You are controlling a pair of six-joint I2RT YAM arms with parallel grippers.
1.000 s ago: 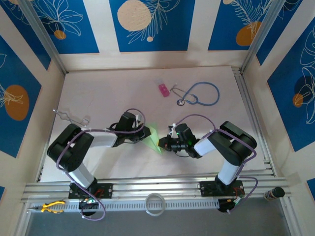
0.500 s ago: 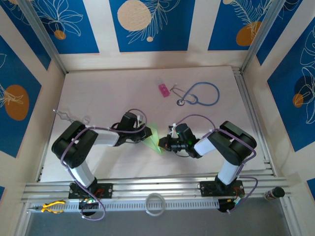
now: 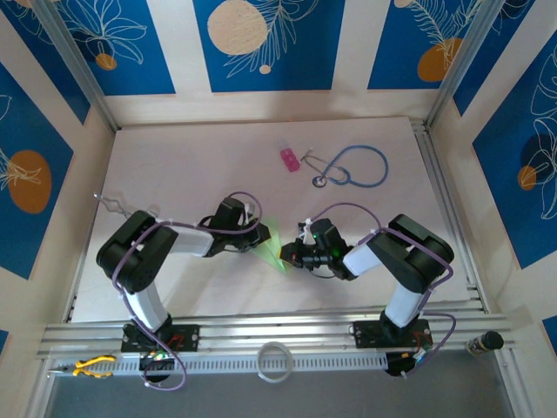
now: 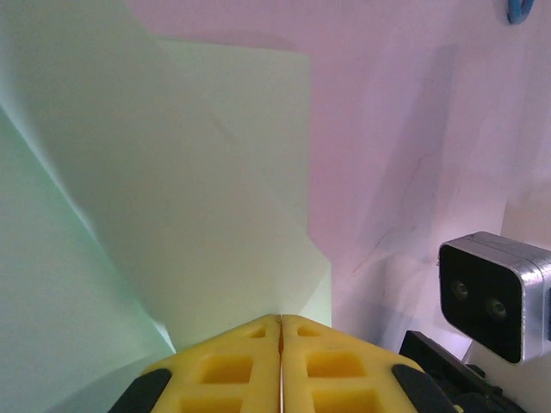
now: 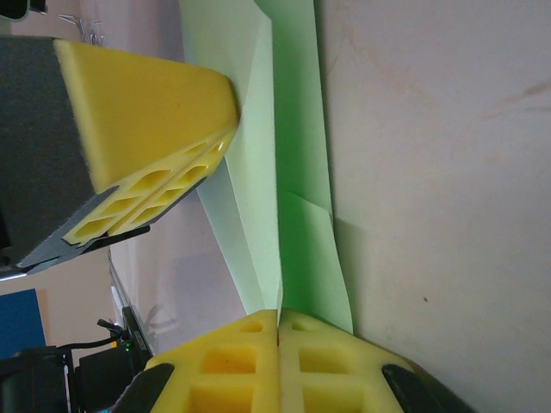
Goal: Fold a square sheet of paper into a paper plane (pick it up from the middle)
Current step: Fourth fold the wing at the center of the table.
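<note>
Mid-fold: left end effector (image 4: 281, 320) & right end effector (image 5: 279, 314) each clamp the paper (image 4: 198, 215); nxt needs aligned crease w/o tearing.

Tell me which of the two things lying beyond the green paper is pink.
The small block: it is pink and boxy and lies just left of the stethoscope, which is a blue looped tube with a round metal end.

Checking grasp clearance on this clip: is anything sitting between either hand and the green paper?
Nothing visible. The left hand and right hand are each shut on an edge of the green paper, from opposite sides. The pink block and stethoscope lie well away, far back on the table.
</note>
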